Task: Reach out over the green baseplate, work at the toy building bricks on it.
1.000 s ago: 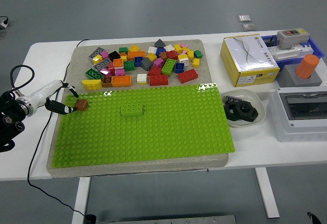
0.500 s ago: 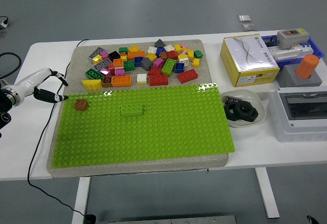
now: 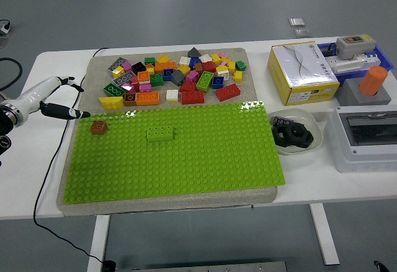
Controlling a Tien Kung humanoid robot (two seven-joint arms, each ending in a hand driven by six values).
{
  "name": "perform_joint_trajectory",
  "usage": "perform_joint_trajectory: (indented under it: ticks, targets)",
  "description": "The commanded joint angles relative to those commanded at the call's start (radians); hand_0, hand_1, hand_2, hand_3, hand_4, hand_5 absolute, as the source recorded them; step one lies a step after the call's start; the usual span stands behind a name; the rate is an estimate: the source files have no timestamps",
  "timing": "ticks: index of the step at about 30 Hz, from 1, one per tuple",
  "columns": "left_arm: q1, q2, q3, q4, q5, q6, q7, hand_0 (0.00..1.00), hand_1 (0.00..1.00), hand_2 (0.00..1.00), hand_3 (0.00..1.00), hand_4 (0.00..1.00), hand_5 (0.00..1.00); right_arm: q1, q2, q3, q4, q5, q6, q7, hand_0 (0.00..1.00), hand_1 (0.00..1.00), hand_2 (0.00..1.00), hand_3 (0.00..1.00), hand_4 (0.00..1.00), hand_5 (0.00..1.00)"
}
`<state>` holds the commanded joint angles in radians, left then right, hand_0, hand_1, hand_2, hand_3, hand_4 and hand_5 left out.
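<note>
The left hand, white-shelled with dark fingertips, hangs over the table's left edge with its fingers loosely spread, grasping nothing — its longest finger points toward the green baseplate and stops just short of that plate's far-left corner. Just beside that fingertip a small brown brick sits on the studs, square and matte. Further in along the same far strip stands a green brick, oblong, nearly the colour of the plate. The plate is glossy plastic, covered in even rows of round studs, and most of it is bare. It lies on a grey, rough-looking mat with rounded corners.

On the mat's far half lies a loose heap of mixed bricks — red, yellow, orange, blue, pink, white, black — touching and overlapping.

The white table is smooth; a black cable runs across its left side and drops over the near edge. Toward the right edge stand a yellow cardboard box, a white dish holding black ring-shaped parts, and a grey enclosure. Beyond is a plain grey floor.
</note>
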<state>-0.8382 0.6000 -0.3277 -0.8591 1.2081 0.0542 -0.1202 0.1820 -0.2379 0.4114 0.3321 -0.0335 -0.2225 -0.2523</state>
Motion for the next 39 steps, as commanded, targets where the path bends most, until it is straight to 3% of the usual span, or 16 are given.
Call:
perform_joint_trajectory:
  ticks: [4, 8, 22, 23, 25, 39]
  targets:
    - [-0.013, -0.008, 0.041, -0.009, 0.006, -0.036, 0.024, 0.998, 0.998, 0.998, 0.707, 0.998, 0.194, 0.003, -0.002, 0.0, 0.0, -0.001, 0.0, 0.0, 0.678, 0.667, 0.708, 0.784, 0.896, 0.951]
    - [-0.027, -0.023, 0.078, 0.0, 0.008, -0.046, 0.034, 0.998, 0.998, 0.998, 0.724, 0.998, 0.166, 0.006, -0.003, 0.002, 0.001, -0.006, -0.001, -0.001, 0.678, 0.667, 0.707, 0.784, 0.897, 0.951]
    - [-0.029, -0.095, 0.135, 0.103, 0.007, 0.01, -0.021, 0.998, 0.998, 0.998, 0.702, 0.998, 0.116, 0.01, 0.0, 0.016, 0.001, -0.034, 0.001, -0.012, 0.678, 0.666, 0.708, 0.784, 0.895, 0.952]
    - [-0.029, -0.099, 0.139, 0.11, 0.002, 0.011, -0.023, 0.998, 0.998, 0.998, 0.645, 0.912, 0.002, 0.01, 0.001, 0.016, 0.001, -0.035, 0.001, -0.012, 0.679, 0.667, 0.708, 0.784, 0.894, 0.952]
    - [-0.028, -0.106, 0.15, 0.126, -0.008, 0.014, -0.028, 0.998, 0.998, 0.998, 0.645, 0.912, 0.002, 0.009, 0.002, 0.017, 0.001, -0.037, 0.001, -0.012, 0.679, 0.667, 0.708, 0.784, 0.894, 0.952]
    - [-0.037, -0.127, 0.182, 0.181, -0.067, 0.024, -0.055, 0.998, 0.998, 0.998, 0.587, 0.873, 0.002, 0.01, 0.004, 0.013, 0.001, -0.036, 0.002, -0.01, 0.68, 0.667, 0.708, 0.784, 0.895, 0.951]
